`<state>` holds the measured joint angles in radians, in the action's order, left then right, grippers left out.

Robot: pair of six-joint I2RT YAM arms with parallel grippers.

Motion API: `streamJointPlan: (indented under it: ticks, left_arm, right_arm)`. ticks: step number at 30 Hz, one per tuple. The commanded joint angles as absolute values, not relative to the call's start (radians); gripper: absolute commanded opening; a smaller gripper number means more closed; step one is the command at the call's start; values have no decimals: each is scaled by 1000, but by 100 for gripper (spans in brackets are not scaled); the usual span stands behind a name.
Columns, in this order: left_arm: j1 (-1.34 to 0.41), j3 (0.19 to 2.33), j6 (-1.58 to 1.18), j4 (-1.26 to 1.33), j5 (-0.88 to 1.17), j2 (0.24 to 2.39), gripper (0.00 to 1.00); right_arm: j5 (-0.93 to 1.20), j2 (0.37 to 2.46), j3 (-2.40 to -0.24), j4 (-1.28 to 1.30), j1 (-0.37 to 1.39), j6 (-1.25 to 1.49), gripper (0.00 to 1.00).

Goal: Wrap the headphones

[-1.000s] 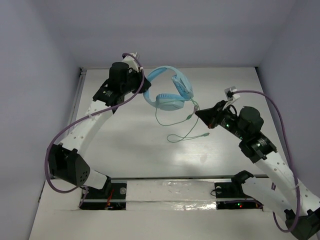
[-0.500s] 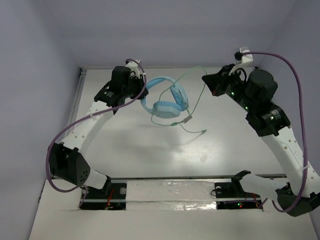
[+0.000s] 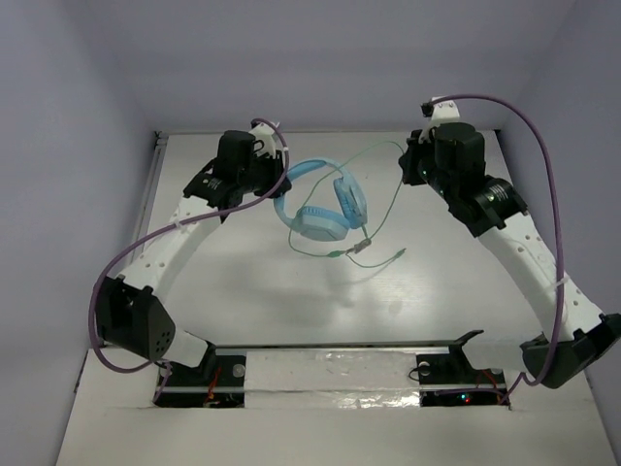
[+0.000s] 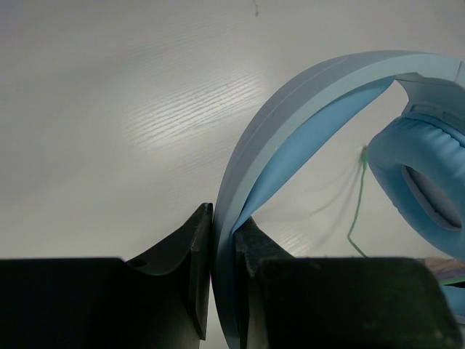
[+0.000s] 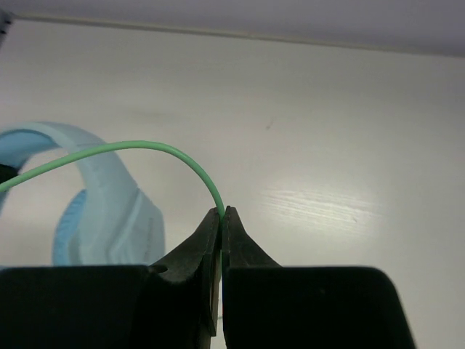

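The light blue headphones (image 3: 320, 199) hang above the table at the back middle. My left gripper (image 3: 275, 173) is shut on the headband (image 4: 290, 116) and holds it up. One padded ear cup (image 4: 429, 174) shows at the right of the left wrist view. My right gripper (image 3: 406, 163) is shut on the thin pale green cable (image 5: 156, 154), which arcs from it over to the headphones (image 5: 109, 211). The cable (image 3: 374, 199) also hangs in a loop below the cups, its plug end (image 3: 361, 249) near the table.
The white table (image 3: 272, 301) is walled in by pale walls at the back and sides. A metal rail (image 3: 340, 361) runs along the near edge between the arm bases. Thick purple arm cables (image 3: 543, 223) loop beside each arm.
My right gripper rose and swung from the table's right middle to the back, carrying the cable over the headphones. The left gripper held the headband, shifting slightly.
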<state>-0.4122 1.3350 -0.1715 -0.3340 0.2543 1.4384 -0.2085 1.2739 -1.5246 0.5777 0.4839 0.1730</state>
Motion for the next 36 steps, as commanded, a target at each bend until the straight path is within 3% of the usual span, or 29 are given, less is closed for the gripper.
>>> streamJointPlan:
  ticks: [1,8,15,16,23,26,30,36]
  left_arm:
    - [-396,1388,-196,-256,408,1350,0]
    - [-342,1401,-253,-187,621,1354,0]
    - [-342,1419,-204,-234,525,1356,0]
    - [-342,1445,-195,-259,370,1362,0]
    - [-331,1445,-187,-219,183,1328,0]
    - [-331,1459,-215,-203,241,1344,0]
    - [-331,1526,-204,-233,282,1365,0]
    - [-331,1574,-216,-242,379,1382,0]
  right_arm:
    - [-333,1220,-1476,537,483,175,0]
    - [-353,1138,-1310,430,483,236,0]
    - [-453,1172,-1328,445,483,229,0]
    - [-392,1183,-1336,457,483,227,0]
    - [-17,1097,-1335,416,483,248,0]
    - [143,1130,-1411,428,483,282,0]
    - [-56,1163,-1485,543,483,265,0]
    - [-244,1106,-1382,564,483,275,0]
